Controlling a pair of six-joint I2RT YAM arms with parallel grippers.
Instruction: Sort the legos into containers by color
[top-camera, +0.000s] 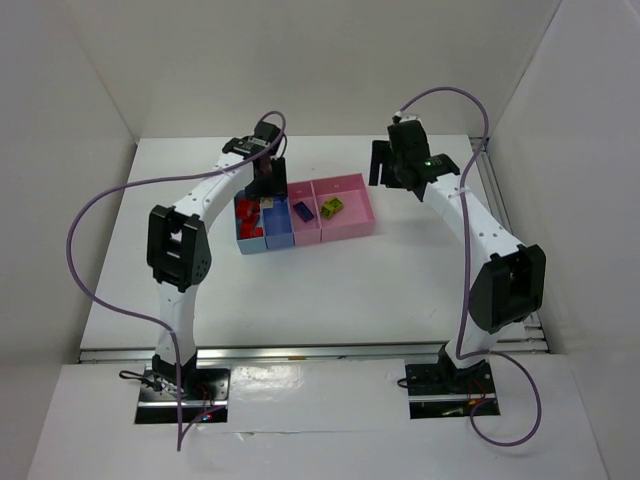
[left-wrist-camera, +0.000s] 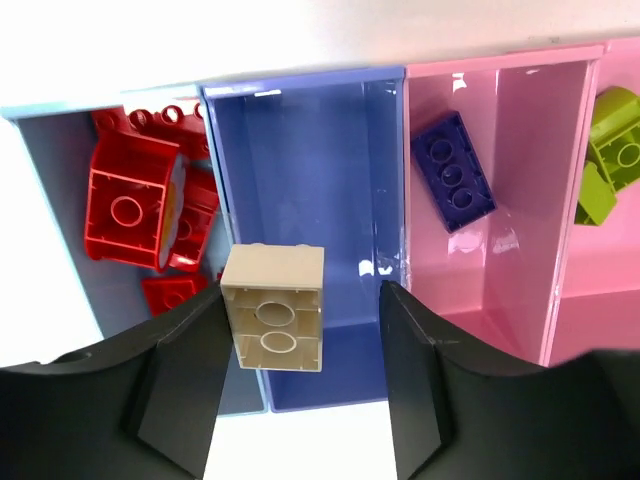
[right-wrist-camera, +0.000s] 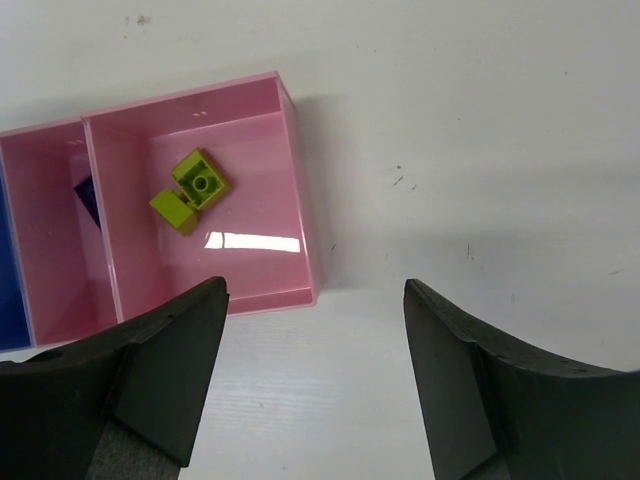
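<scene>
Cream lego (left-wrist-camera: 272, 308) sat against one finger of the wide-spread left gripper (left-wrist-camera: 305, 300), over the darker blue bin (left-wrist-camera: 310, 170), likely dropping into its own color slot. Right gripper (right-wrist-camera: 312, 290) was spread and empty.

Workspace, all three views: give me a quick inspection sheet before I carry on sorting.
Surface: white table, a few small dark specks in the right wrist view.
Job's things: containers in a joined row; red legos in the light blue bin; purple brick in the narrow pink bin; green bricks in the wide pink bin; darker blue bin empty.
Clutter: nothing seen.
Grippers: left gripper jaws apart, cream brick against one, gap to the other; right gripper open, empty, beside the wide pink bin.
Cables: purple cables loop from both arms.
Surroundings: white walls on three sides.
</scene>
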